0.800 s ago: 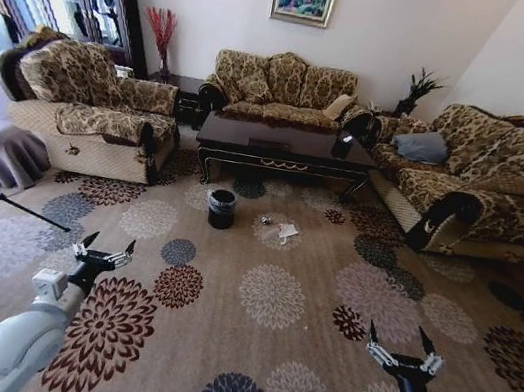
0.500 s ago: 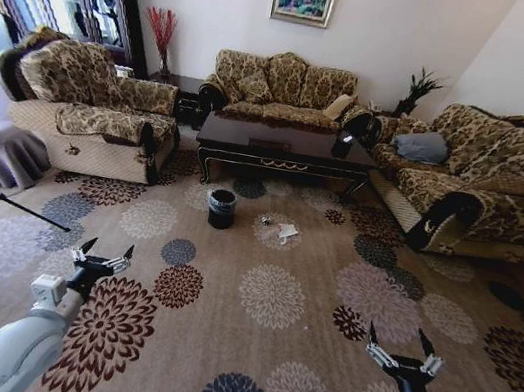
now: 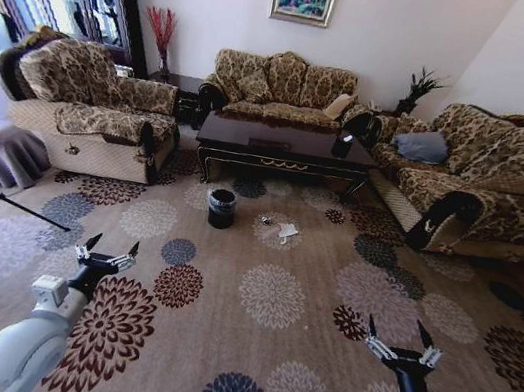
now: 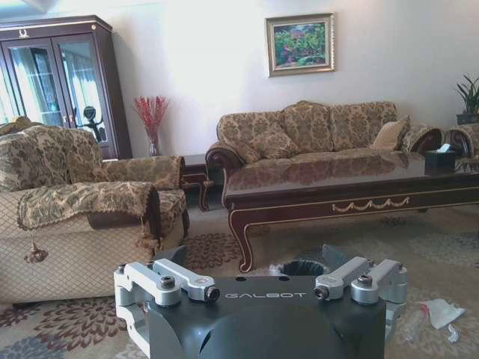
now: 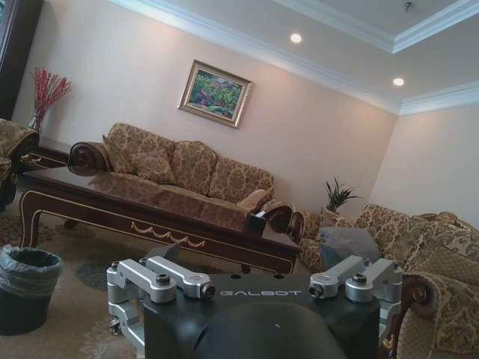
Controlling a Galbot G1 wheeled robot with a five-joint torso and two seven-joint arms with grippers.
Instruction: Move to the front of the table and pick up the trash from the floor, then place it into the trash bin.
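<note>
The floral carpet [image 3: 274, 300] is filling the room exactly as it was a moment ago, and the table [image 3: 286, 145], long and low with a glossy dark top, carved curved legs and gold trim along its front edge, is sitting in the same spot well ahead of the robot. Only the arms have changed: the left gripper [image 3: 106, 256] has risen a touch higher than it was half a second ago, and the right gripper [image 3: 402, 345] has shifted slightly. Both are held high over the carpet, far short of the table, arms reaching forward, fingers spread wide apart and holding nothing. The trash bin [image 3: 221, 208], a small round black bucket with a clear plastic liner crinkling at its rim, is standing on the carpet just in front of the table's left half. The white paper scrap [image 3: 287, 230] is lying crumpled beside the bin, in front of the table's middle, with a tiny silvery piece [image 3: 265, 220] between them.
</note>
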